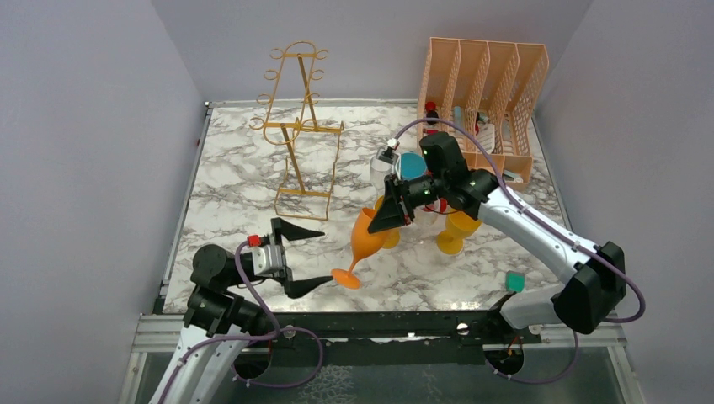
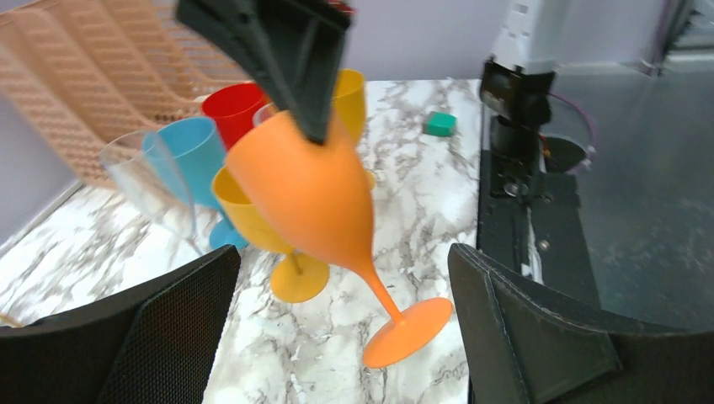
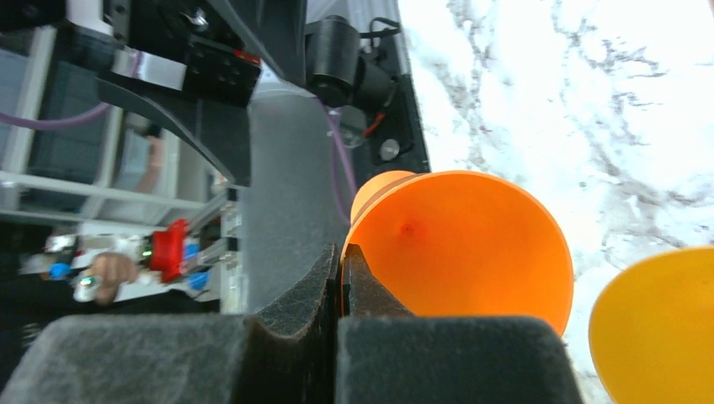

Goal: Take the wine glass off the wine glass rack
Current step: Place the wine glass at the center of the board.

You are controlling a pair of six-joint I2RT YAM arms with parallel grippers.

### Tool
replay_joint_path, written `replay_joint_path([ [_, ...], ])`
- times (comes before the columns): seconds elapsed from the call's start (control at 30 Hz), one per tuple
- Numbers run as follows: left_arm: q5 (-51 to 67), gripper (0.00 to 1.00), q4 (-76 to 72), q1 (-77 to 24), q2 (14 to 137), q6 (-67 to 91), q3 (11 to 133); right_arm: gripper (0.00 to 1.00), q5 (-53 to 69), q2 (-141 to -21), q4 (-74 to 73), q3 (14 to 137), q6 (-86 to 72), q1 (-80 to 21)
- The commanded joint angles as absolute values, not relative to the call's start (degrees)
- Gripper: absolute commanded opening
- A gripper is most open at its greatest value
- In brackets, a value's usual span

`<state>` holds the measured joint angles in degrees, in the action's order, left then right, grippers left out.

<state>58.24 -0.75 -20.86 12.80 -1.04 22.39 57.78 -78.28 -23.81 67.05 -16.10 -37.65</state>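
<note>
Wine glass [image 1: 366, 238], orange, seen from above hangs tilted over the near middle of the table [image 1: 227, 194], well apart from the gold wine glass rack [image 1: 295, 126] at far left, because the right gripper [image 1: 379, 223] clamps its rim; the left gripper [image 1: 327, 257] stands wide apart beside its foot. In the left wrist view I cannot tell if the foot touches the table. In the right wrist view the bowl hides the stem.

In the top view, the wine glass rack [image 1: 296, 126] stands at upper centre-left of the table [image 1: 236, 185], the file organiser [image 1: 484, 93] at upper right, a cluster of glasses [image 1: 459, 227] just below the organiser, and the wine glass [image 1: 364, 244] at lower centre, left of the cluster.
</note>
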Motion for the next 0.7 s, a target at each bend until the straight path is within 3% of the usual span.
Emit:
replay_joint_path([
  [0.0, 43.2, 0.99, -1.4, -20.7, 11.3, 6.7, 21.1, 0.01, 45.2, -73.6, -25.6, 64.2, -11.0, -40.5],
  [0.33, 29.4, 0.99, 1.4, -20.7, 11.5, 10.3, 20.2, 0.01, 25.6, -59.7, -27.1, 55.2, -8.4, -44.7],
  [0.67, 26.6, 0.99, 4.0, -20.7, 13.5, 9.5, 21.5, 0.01, 12.3, -55.1, -33.9, 52.7, -8.8, -46.4],
])
